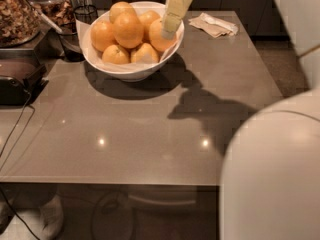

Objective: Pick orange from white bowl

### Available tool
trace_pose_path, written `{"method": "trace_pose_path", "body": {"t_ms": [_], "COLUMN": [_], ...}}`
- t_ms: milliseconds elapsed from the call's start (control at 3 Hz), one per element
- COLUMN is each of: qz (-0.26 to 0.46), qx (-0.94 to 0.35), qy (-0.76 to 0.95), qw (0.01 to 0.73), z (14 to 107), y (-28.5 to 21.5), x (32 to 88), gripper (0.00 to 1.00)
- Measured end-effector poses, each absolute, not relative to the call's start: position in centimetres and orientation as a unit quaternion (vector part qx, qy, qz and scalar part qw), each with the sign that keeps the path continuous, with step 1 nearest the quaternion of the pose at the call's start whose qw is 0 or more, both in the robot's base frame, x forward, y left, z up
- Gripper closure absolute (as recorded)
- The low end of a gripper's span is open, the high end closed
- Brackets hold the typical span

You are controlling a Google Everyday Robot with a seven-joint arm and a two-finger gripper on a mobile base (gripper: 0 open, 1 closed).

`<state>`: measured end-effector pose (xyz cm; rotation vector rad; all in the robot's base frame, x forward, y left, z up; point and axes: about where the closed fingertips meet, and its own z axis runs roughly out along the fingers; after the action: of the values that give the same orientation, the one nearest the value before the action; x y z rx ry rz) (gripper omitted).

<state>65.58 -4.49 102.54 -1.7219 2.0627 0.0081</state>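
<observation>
The white bowl (125, 70) stands at the back left of the grey table and holds several oranges. The biggest, deep-orange orange (128, 29) lies on top in the middle. My gripper (168, 30) is cream coloured and reaches down from the top edge over the bowl's right side. Its tip is at the right-hand orange (156, 40), just inside the rim. I cannot tell whether it touches the fruit.
A crumpled paper napkin (214, 24) lies at the back right. A dark wire cup (86, 13), a glass jar of dried food (17, 14) and a black appliance (17, 81) with a cable crowd the left. My white body (272, 174) fills the lower right.
</observation>
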Motion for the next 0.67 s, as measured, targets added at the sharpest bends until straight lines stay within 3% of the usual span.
{"method": "trace_pose_path", "body": {"t_ms": [333,667], "qz": [-0.012,-0.005], "qx": [-0.672,-0.666], "qy": [0.704,0.705], "qw": [0.227,0.243], "z": [102.44,102.19], "y": [2.38,2.75], "x": [68.66,69.45], "gripper": [0.0,0.0]}}
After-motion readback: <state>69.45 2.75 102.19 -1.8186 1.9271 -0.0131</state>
